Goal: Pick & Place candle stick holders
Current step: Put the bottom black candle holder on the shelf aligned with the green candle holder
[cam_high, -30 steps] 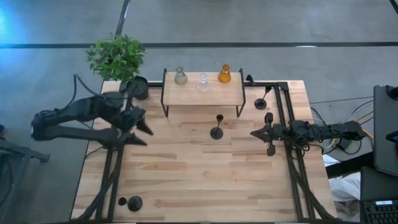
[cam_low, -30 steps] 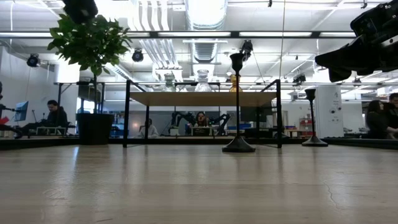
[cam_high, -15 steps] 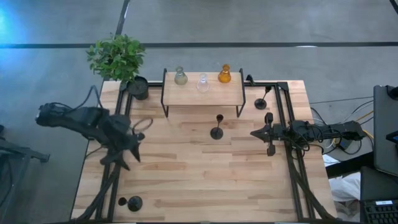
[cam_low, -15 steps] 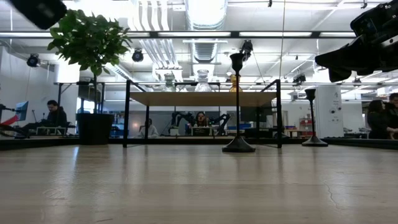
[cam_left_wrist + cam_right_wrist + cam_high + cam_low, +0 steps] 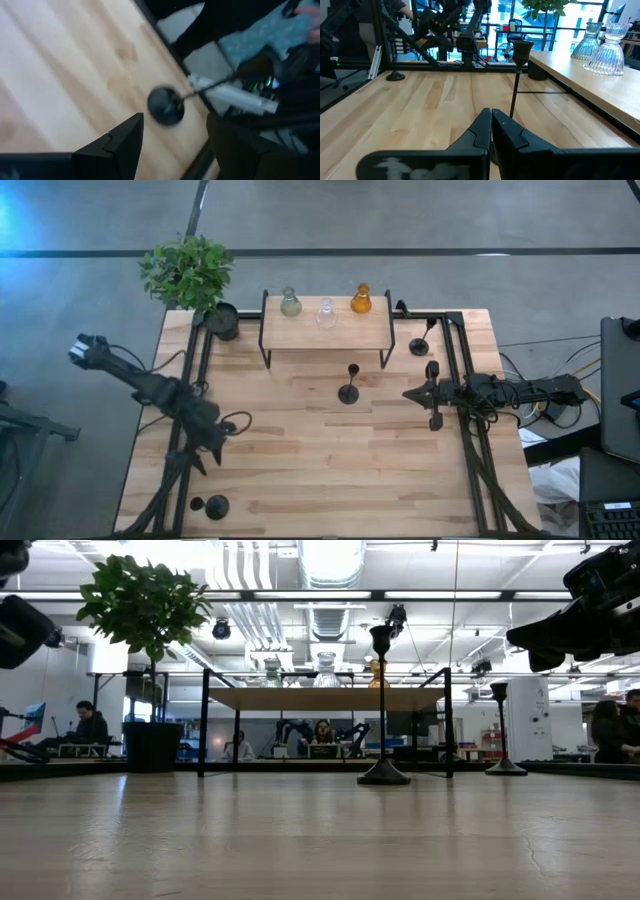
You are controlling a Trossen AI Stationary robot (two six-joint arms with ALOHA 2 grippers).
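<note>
Three slim black candle stick holders stand upright on their disc bases: one at the near left corner (image 5: 216, 506), one at the table's middle (image 5: 347, 393), one at the far right (image 5: 418, 347). Olive (image 5: 290, 304), clear (image 5: 326, 313) and amber (image 5: 361, 300) glass holders stand on the raised shelf. My left gripper (image 5: 208, 455) is open and empty above the left edge, pointing down toward the near-left holder's base (image 5: 166, 106), which shows just beyond its fingers. My right gripper (image 5: 408, 394) is shut and empty, right of the middle holder (image 5: 515, 95).
A black pot (image 5: 222, 320) with a green plant stands at the far left corner. The wooden shelf (image 5: 325, 330) on black legs spans the far middle. Black frame rails run along the left and right edges. Bare wood lies across the near half. People sit in the room behind (image 5: 88, 725).
My left gripper has gone from near the plant pot toward the table's near edge along the left side, turning to point down at the near-left holder. My right arm and all the holders have kept still.
</note>
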